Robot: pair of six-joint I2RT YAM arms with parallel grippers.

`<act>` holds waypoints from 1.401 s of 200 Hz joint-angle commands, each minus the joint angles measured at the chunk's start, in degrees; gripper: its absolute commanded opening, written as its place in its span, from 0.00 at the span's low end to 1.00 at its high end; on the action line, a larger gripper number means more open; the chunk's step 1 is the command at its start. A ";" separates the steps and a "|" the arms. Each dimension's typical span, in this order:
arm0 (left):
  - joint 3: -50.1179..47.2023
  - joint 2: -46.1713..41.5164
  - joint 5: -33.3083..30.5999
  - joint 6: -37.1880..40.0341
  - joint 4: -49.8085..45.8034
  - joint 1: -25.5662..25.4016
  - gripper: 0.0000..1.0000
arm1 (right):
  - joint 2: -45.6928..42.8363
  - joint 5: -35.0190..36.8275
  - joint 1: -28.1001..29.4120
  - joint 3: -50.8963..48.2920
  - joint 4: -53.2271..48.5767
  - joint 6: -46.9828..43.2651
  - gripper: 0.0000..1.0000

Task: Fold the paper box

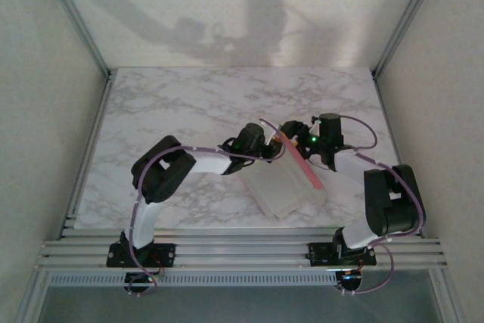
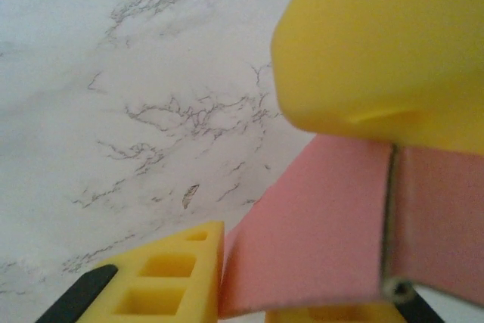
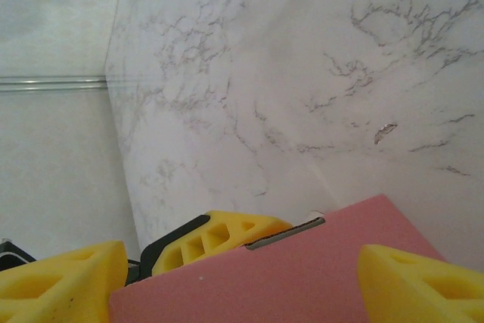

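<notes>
One pink-faced, creased paper box, left pincer clamped on it, right pincer apart.

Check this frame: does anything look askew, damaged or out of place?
Nothing stands out. The paper box lies partly flat on the marble table, one pink panel raised at a slant between the left gripper and right gripper, as expected mid-fold. No tear shows.
</notes>
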 commanded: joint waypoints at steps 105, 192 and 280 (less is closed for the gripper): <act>-0.74 1.49 -15.88 -1.60 -4.49 1.59 0.21 | -1.21 -2.99 2.07 0.59 -10.23 -2.92 0.78; -3.54 0.12 -0.93 3.37 -4.60 3.32 0.42 | -1.18 -3.23 2.07 1.15 -10.09 -3.04 0.78; -0.95 1.74 5.51 6.49 -8.52 5.37 0.60 | -0.82 -3.80 2.03 1.24 -9.17 -2.74 0.78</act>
